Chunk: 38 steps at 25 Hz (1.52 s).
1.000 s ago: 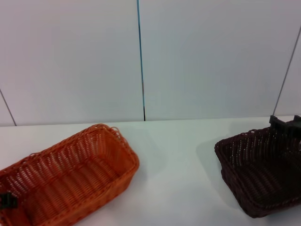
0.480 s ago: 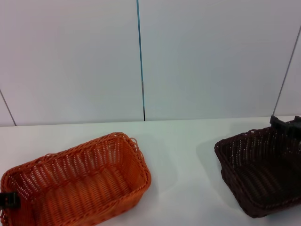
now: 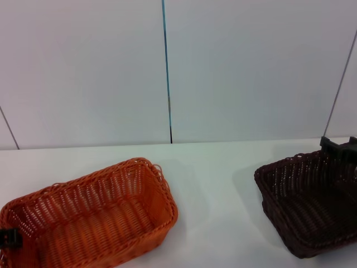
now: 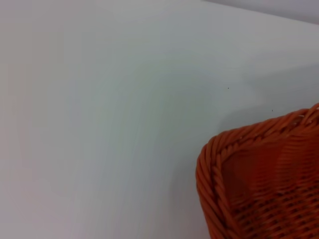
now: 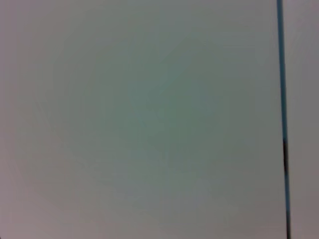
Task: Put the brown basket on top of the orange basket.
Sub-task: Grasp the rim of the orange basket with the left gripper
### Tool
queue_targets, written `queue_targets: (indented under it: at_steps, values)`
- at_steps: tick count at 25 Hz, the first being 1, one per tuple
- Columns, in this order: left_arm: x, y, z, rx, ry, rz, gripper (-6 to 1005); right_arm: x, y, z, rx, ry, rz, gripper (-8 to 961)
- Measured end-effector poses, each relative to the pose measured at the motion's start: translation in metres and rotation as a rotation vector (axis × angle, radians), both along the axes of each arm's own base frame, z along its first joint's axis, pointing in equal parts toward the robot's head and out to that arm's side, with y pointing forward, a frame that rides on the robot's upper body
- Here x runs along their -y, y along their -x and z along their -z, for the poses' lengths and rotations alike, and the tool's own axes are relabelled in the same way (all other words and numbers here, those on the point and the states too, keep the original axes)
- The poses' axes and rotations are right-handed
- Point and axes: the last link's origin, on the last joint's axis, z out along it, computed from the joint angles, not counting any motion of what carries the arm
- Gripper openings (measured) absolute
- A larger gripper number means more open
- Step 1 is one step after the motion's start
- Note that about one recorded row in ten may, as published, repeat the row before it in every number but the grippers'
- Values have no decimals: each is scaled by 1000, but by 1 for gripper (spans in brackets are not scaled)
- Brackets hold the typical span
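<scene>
A: Since a second ago the orange basket has swung round and slid toward the brown basket; against half a second back it has barely shifted. The brown one sits where it did.

B: Where do they stand now?

A: Both rest on the white worktop, well apart. The orange basket lies to the left of the brown one, its long axis angled, its far corner pointing toward the brown basket. Neither is on top of the other.

B: And the arms?

A: The left gripper shows as a small dark piece at the orange basket's near left rim, on the side away from the brown basket. The right gripper shows as a dark block at the brown basket's far right rim. Whether either pair of jaws is open or closed, I cannot tell.

B: The wrist cameras?

A: The left wrist view shows an orange braided corner over bare worktop; the right shows only a pale wall with a dark seam.
</scene>
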Motion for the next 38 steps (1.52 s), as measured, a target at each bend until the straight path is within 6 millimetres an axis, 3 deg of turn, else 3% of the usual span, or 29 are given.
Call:
queue_targets:
  at_steps: [13, 26, 38]
  values:
    - [-3, -2, -7, 6, -10, 0, 182, -1, 1, 0, 5, 0, 1, 768]
    - [-6, -6, -42, 128, -46, -43, 166, -3, 3, 0, 7, -4, 2, 766]
    - [-5, -16, -57, 188, 0, -43, 156, -6, 4, -2, 19, -13, 9, 764]
